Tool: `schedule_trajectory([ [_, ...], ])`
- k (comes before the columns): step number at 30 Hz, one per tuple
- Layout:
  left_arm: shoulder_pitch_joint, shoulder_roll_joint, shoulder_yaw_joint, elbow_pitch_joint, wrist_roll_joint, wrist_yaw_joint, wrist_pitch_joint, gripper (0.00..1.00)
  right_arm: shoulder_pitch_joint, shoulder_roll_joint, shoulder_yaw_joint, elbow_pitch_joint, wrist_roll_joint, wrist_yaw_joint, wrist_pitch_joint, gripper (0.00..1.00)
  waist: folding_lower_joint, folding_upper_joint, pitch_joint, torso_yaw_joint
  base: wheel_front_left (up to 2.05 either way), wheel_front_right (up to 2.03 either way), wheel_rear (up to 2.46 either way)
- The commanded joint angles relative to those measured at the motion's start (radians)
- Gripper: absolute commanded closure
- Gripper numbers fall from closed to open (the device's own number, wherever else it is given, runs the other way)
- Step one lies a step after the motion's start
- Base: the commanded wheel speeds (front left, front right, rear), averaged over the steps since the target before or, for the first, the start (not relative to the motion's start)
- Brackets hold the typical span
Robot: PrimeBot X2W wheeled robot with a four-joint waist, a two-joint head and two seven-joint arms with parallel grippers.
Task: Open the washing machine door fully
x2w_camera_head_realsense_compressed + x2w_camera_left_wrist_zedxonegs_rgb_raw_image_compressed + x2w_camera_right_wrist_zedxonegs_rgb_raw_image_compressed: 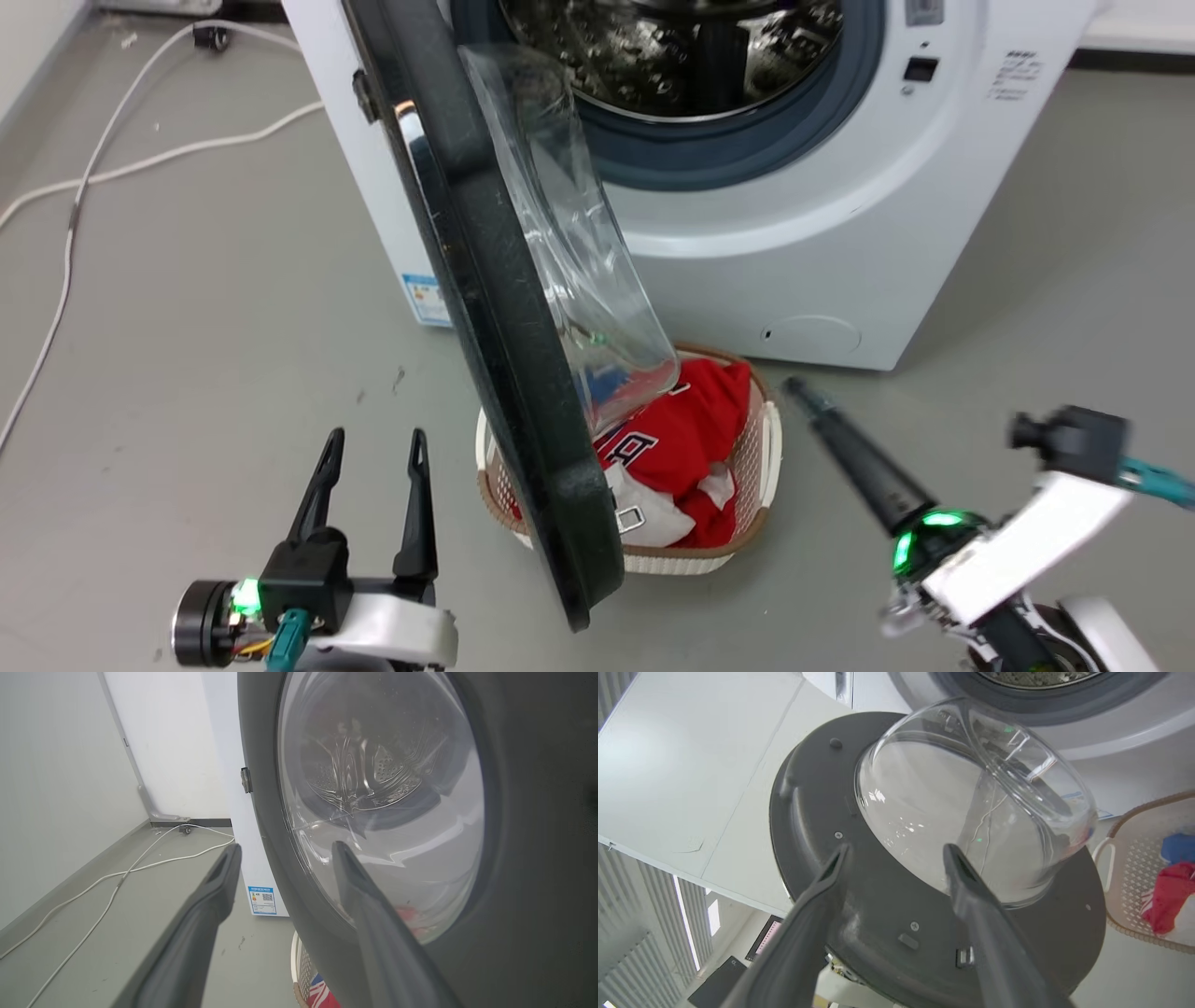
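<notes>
- Looking down, I see the washing machine door (504, 373) standing about half open, edge-on to me. Its hinged side is on the machine (747, 280) up at my left. Its free rim hangs nearest me, over the laundry basket (770, 439).
- My left gripper (369, 448) is empty, fingers spread wide, and sits just beside the door's glossy outer face (537, 858), which lies to that gripper's right.
- My right gripper (798, 387) is also empty and spread wide. It points at the inner face (817, 812) and the bulging glass bowl (971, 812), without touching either.
- The door therefore stands between my two grippers, its long line running from the hinge toward me.
- As I judge it, opening fully means swinging the free rim further to my left. The right gripper is on the pushing side, so that arm suits the move.
- The left gripper stands in the swing's path, so I would draw it clear or hook the rim from there.
- The glass is the poorer contact point, and I judge the dark frame the safer one.
</notes>
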Motion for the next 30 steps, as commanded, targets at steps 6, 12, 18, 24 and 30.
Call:
schedule_trajectory([
  [6,0.050,0.001,0.026,-0.007,0.012,-0.007,-0.002,0.00,0.042,-0.038,-0.071,0.024,-0.223,0.003,-0.324,0.00,0.0001,0.0000,-0.057,-0.034,0.00,0.00,0.00],
  [12,0.069,0.001,0.035,-0.010,0.017,-0.012,-0.002,0.00,0.061,-0.027,-0.165,0.065,-0.537,0.003,-0.457,0.00,0.0001,0.0000,-0.080,-0.051,0.00,0.00,0.00],
  [18,0.083,0.001,0.040,-0.015,0.019,-0.012,-0.002,0.00,0.110,0.074,-0.321,0.011,-0.960,0.003,-0.458,0.00,0.0001,0.0000,-0.092,-0.065,0.00,0.00,0.00],
  [24,0.092,0.001,0.039,-0.010,0.021,-0.014,-0.002,0.00,0.174,0.146,-0.385,0.036,-1.172,0.002,-0.458,0.00,0.0001,0.0000,-0.108,-0.072,0.00,0.00,0.00],
  [30,0.101,0.001,0.037,-0.004,0.021,-0.016,-0.002,0.00,0.237,0.183,-0.411,0.074,-1.228,0.002,-0.458,0.00,0.0001,0.0000,-0.124,-0.071,0.00,0.00,0.00],
])
